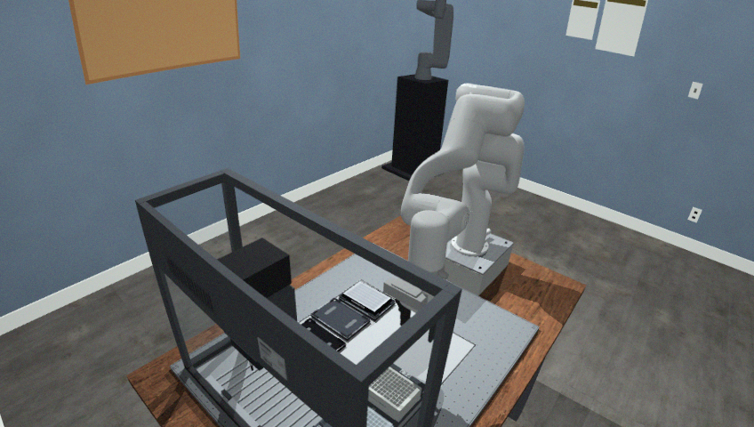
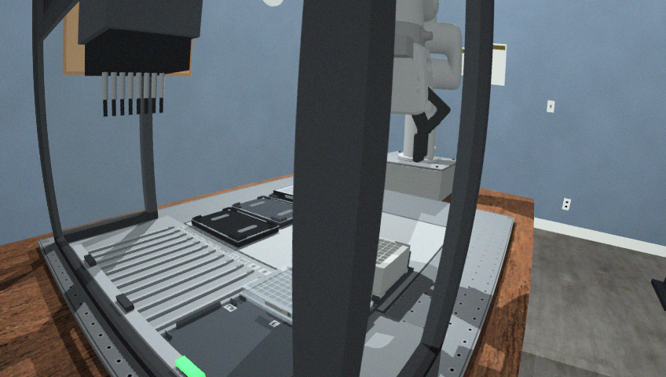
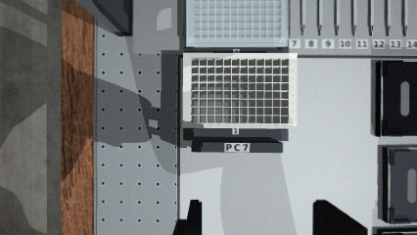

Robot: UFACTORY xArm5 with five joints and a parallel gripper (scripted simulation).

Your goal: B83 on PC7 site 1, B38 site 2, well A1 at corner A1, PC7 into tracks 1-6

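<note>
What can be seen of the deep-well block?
The block is a tall, off-white, plastic-looking box with a grid of square wells open at the top. It stands upright on site 1 of the dark carrier, at the handle end marked PC7, beside the clear plate. Nothing grips it. In the exterior view a frame post hides part of it. Whether it is fully seated, I cannot tell.

The handle [image 3: 210, 147] reads "PC7"; "1" marks the carrier [image 3: 191, 134]; the apron [image 3: 352, 50] shows 7 to 13, then seemingly 14.

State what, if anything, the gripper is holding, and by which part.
Nothing is held: the gripper is open above the apron, its fingers apart with nothing between them.
</note>
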